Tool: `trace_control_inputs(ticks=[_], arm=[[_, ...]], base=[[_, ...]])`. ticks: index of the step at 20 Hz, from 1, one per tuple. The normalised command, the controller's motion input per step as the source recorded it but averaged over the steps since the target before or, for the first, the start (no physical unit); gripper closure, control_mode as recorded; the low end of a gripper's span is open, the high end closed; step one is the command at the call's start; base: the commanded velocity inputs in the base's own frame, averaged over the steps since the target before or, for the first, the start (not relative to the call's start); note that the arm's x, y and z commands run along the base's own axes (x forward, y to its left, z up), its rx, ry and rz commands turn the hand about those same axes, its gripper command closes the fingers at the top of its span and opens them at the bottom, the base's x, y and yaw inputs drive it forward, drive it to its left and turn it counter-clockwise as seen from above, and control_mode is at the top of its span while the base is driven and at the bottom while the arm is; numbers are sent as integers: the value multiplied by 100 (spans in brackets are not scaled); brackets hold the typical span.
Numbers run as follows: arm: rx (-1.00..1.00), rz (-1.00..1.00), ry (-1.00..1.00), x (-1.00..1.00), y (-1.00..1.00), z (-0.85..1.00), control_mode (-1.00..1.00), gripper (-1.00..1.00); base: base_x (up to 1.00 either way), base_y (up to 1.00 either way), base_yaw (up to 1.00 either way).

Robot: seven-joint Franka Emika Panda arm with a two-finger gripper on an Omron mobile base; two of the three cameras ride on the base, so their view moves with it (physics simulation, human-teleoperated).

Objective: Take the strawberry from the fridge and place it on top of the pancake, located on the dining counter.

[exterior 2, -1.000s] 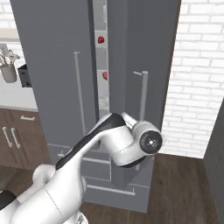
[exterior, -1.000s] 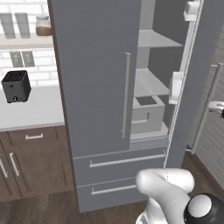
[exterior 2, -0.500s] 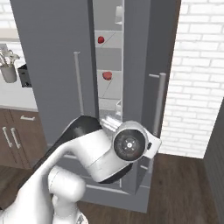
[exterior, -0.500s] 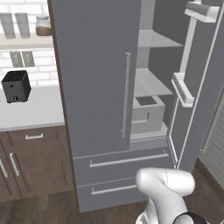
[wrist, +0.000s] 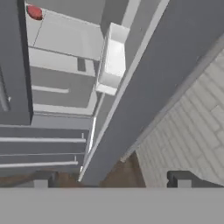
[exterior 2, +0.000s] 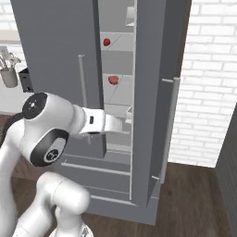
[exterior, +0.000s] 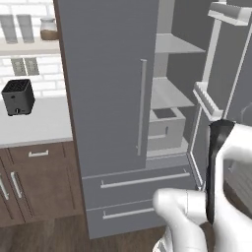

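One strawberry (wrist: 34, 12) on fridge (wrist: 144, 87) shelf, well beyond open, empty end effector (wrist: 113, 178)

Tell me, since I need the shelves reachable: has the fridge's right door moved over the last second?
Yes. The right door has swung further open, away from the closed left door, widening the gap onto the shelves.

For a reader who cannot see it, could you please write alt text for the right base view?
A grey fridge stands with its right door open, two small red items on its pale shelves. The white arm reaches toward the opening.
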Motion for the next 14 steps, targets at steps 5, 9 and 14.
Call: trace_control_inputs(ticks=[5,9,14], arm=[[-83,0,33,58,83,30,-100,-100],[-72,0,29,92,63,17,-100,-100],[-19,0,7,86,-21,-16,-100,-100]], base=[[0,0,0],[0,0,0],[0,0,0]])
